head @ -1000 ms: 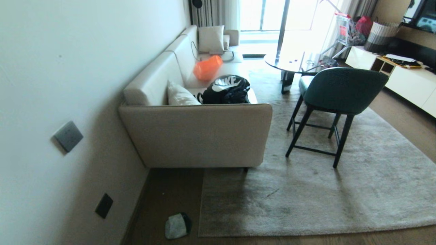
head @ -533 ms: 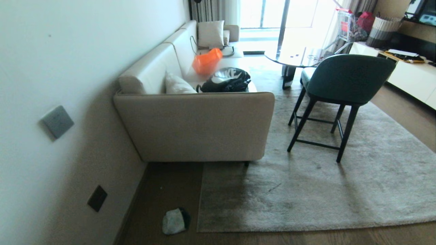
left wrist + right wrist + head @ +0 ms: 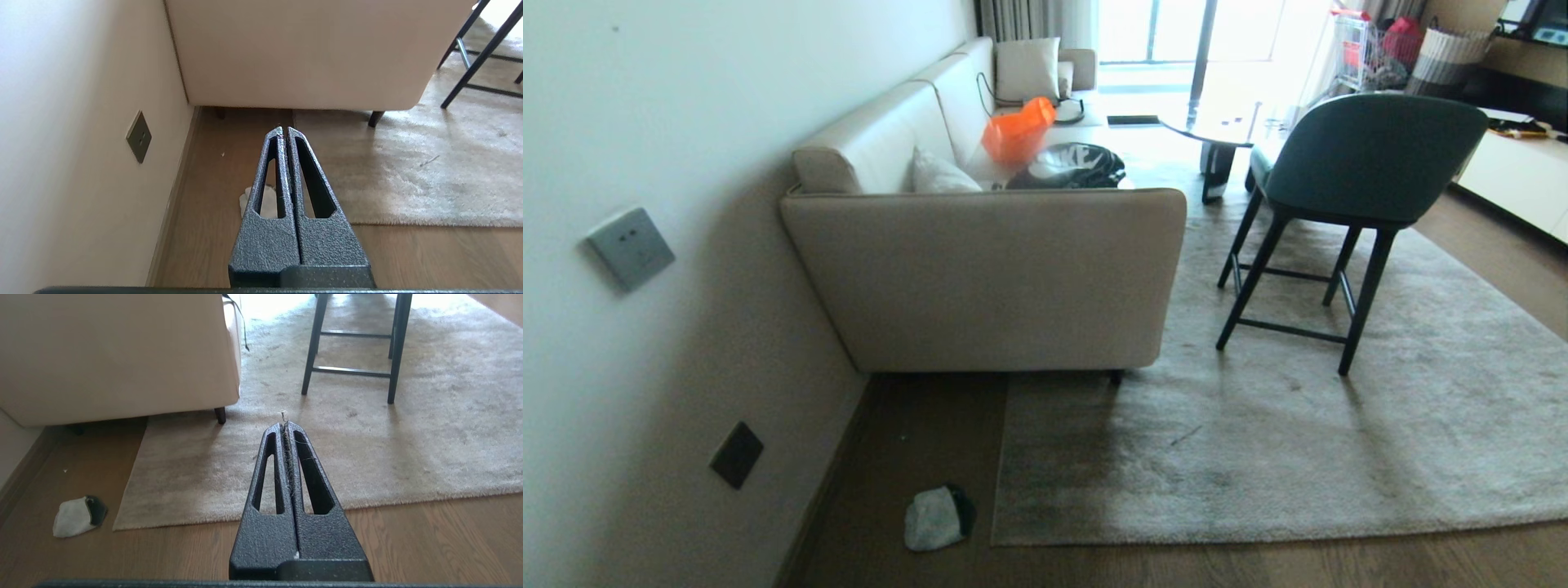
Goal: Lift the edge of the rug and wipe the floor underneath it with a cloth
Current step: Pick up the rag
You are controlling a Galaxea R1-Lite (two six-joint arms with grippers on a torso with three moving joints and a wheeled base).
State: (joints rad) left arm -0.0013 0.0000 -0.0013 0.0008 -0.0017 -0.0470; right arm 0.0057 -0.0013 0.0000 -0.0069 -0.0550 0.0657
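Nothing done yet; rug edge [image 3: 1176, 539] lay flat, cloth [image 3: 931, 518] untouched lower left on floor [image 3: 915, 433]; left tool [image 3: 284, 130] and right tool [image 3: 284, 424] both closed, empty.

Right gripper [image 3: 284, 424] closed, empty, above the rug edge [image 3: 229, 516]; flat on the floor [image 3: 171, 555]; cloth [image 3: 75, 516] crumpled just beside its corner, near sofa [image 3: 118, 355].

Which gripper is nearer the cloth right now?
Left. The left gripper, shut, hangs above the cloth on the floor; the right gripper, shut, hangs over the rug edge, off to the cloth's side.
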